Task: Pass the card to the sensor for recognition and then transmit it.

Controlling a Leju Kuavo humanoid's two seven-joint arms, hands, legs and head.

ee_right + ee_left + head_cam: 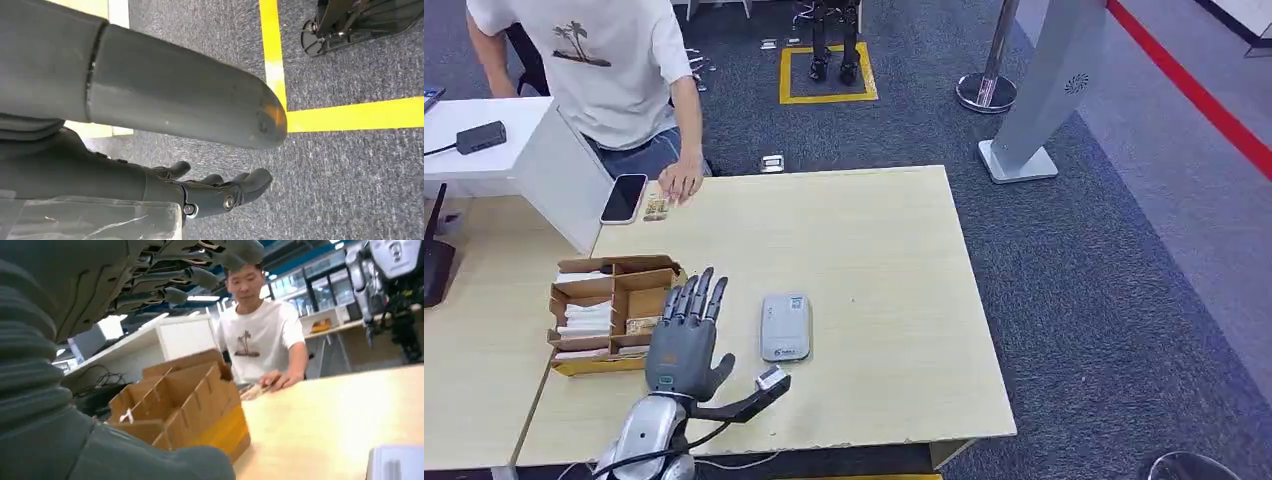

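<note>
Working over a broad pale tabletop (874,260), with a person (614,70) leaning in at the far edge, palm (682,180) resting on the wood beside a phone (624,198) and a small flat brownish item (656,207), too small to identify.

Nearer, toward the left edge: an open cardboard box (604,365), divided into compartments, holding stacked cards (589,318). Taken to be the supply of the task's card; cannot tell which card is meant.

Hovering just beside that box, on the sensor's side: the left hand (686,335), flat, fingers spread wide, thumb out, holding nothing. Poised above the wood, between box and sensor (785,327), touching neither as far as the head view tells.

Hanging low over grey carpet and a yellow floor line: the right hand (220,192), fingers loosely extended, empty.

Lying flat near the tabletop's middle: the sensor, a small pale grey slab, well clear of the far edge.

Judged to be at the first step: no card lifted, nothing presented to the sensor, nothing handed on. Next move calls for shifting the left hand over the box, reaching down into a compartment and pinching one thin card off the stack without dragging its neighbours, then carrying it across to the sensor's face.
</note>
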